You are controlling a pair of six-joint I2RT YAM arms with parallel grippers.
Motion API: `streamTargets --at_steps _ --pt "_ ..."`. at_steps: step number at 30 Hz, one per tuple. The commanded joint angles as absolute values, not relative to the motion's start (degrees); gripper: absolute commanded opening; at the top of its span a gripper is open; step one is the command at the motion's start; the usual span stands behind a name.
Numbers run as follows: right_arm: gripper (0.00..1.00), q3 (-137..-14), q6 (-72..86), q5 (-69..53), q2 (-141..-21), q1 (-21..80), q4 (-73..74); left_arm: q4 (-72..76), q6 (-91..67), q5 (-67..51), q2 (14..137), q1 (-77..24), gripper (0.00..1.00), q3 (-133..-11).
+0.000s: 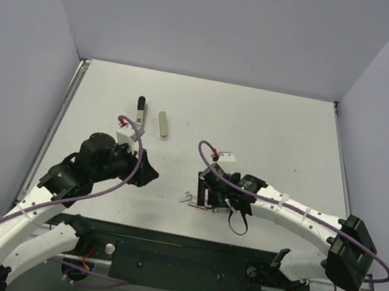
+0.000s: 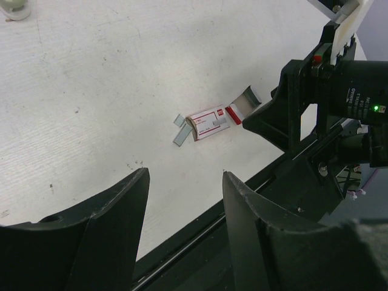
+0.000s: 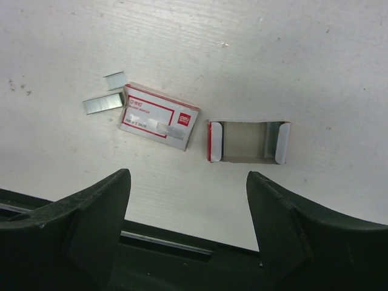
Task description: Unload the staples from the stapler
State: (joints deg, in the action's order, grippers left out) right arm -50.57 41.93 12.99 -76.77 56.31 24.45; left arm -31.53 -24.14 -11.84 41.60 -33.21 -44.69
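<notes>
tbh the left claw [image 2: 185, 176] is part open and the right claw [image 3: 188, 176] wide open, both empty near loose staples [image 3: 102, 104], while the stapler [image 1: 141, 107] lies well apart, far-left on the tabletop [image 1: 272, 129], so I'd pinch its slim body squarely with the left.

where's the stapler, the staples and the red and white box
stapler [image 1: 140, 115], top view, on its silver body
staples [image 3: 102, 104], right wrist view, middle of the longer strip
red and white box [image 3: 159, 116], right wrist view, on its printed top
</notes>
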Motion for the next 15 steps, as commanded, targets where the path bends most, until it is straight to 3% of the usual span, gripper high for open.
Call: streamTargets --at_steps 1,15 --pt "0.72 -53.7 42.9 14.2 -80.4 60.2 26.8 -30.8 -23.4 -10.7 40.6 -32.6 0.61 -44.7" --pt "0.67 -56.3 46.5 8.1 -93.0 65.8 17.9 -31.8 -23.8 -5.7 38.1 -32.0 0.61 -45.0"
